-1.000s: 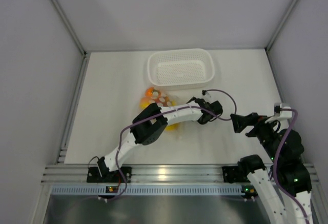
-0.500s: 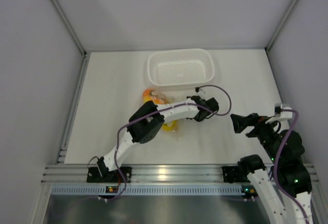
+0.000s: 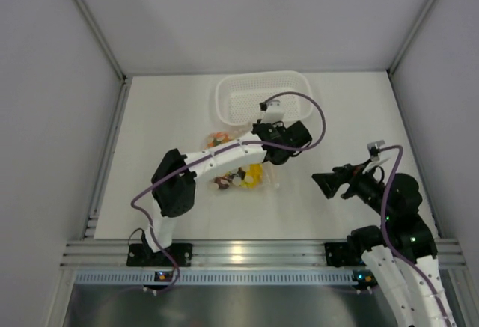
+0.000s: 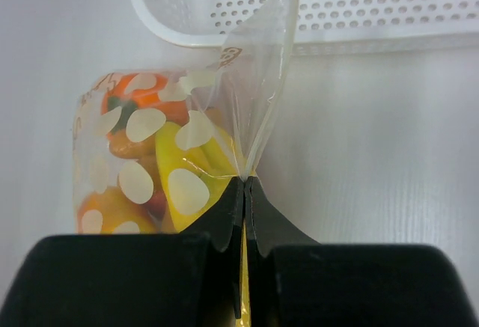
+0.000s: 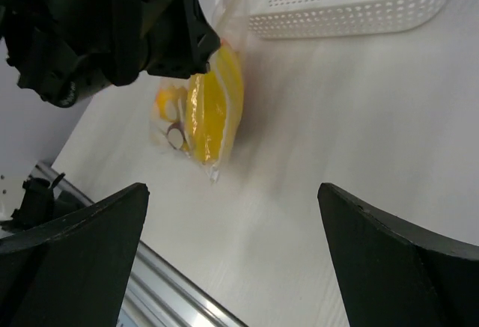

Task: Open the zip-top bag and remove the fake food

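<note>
The clear zip-top bag (image 4: 187, 147) with white dots hangs from my left gripper (image 4: 245, 185), which is shut on a pinch of its plastic. The bag is lifted off the table in front of the white basket. Inside it I see the fake food: a yellow banana (image 4: 194, 170), an orange piece (image 4: 142, 99) and more pieces below. In the top view the bag (image 3: 243, 176) hangs under the left arm, and the left gripper (image 3: 278, 141) is near the basket's front rim. In the right wrist view the bag (image 5: 213, 114) hangs at upper left. My right gripper (image 3: 323, 185) is open and empty, right of the bag.
The white perforated basket (image 3: 299, 84) stands at the back of the table, also seen in the left wrist view (image 4: 150, 5) and the right wrist view (image 5: 359, 13). An aluminium rail (image 3: 239, 252) runs along the near edge. Grey walls close in both sides.
My left gripper has risen and moved back toward the basket, lifting the bag off the table. My right gripper has swung left toward the bag.
</note>
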Robot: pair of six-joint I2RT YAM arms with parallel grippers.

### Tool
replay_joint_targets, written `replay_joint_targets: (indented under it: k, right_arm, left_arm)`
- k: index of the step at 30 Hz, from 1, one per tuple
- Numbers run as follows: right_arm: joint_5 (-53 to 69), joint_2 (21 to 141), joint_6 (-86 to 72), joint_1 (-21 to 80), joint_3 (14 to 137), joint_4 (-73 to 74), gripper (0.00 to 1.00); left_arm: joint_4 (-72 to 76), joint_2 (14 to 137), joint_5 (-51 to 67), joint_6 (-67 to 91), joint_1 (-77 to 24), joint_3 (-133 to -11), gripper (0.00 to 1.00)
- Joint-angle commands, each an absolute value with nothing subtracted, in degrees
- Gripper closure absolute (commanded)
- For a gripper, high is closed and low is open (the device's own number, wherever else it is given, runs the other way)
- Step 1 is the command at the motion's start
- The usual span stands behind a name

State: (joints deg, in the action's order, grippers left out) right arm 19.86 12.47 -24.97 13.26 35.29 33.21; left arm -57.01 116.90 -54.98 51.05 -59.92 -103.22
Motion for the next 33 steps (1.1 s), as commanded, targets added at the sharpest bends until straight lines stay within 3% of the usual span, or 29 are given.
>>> replay_joint_targets:
  k: [1, 4, 7, 13, 20, 26, 28, 33]
  right_arm:
    - [29.52, 15.55, -26.27, 13.18, 33.06, 23.3, 0.01]
    - [34.0, 18.19, -27.24, 13.18, 30.86, 18.03, 0.01]
    - [39.19, 22.49, -29.18, 13.18, 29.54, 12.75, 0.08]
    - [37.1, 25.57, -30.59, 18.62, 26.46, 3.18, 0.1]
    - [18.94, 32.16, -21.8, 36.01, 28.04, 1.68, 0.12]
    - [4.41, 36.55, -19.34, 45.17, 25.75, -8.6, 0.15]
    - [4.66, 37.87, -18.98, 46.83, 25.05, -14.22, 0.15]
    - [-2.71, 43.32, -17.06, 51.32, 24.7, -23.63, 0.26]
  left_arm:
    - [-56.51, 110.32, -56.87, 56.95, -59.85, -101.87, 1.0]
    - [-56.51, 106.45, -56.43, 60.28, -59.85, -100.2, 1.0]
    - [-56.51, 102.94, -56.16, 63.8, -59.94, -98.97, 1.0]
    - [-56.51, 97.13, -56.69, 72.76, -59.94, -94.93, 1.0]
    - [-56.6, 90.71, -57.31, 80.93, -59.94, -90.97, 1.0]
    - [-56.51, 86.4, -55.46, 83.75, -59.94, -89.3, 1.0]
    - [-56.51, 85.08, -54.85, 84.55, -59.94, -88.6, 1.0]
    - [-56.51, 82.89, -54.58, 86.48, -60.55, -87.19, 1.0]
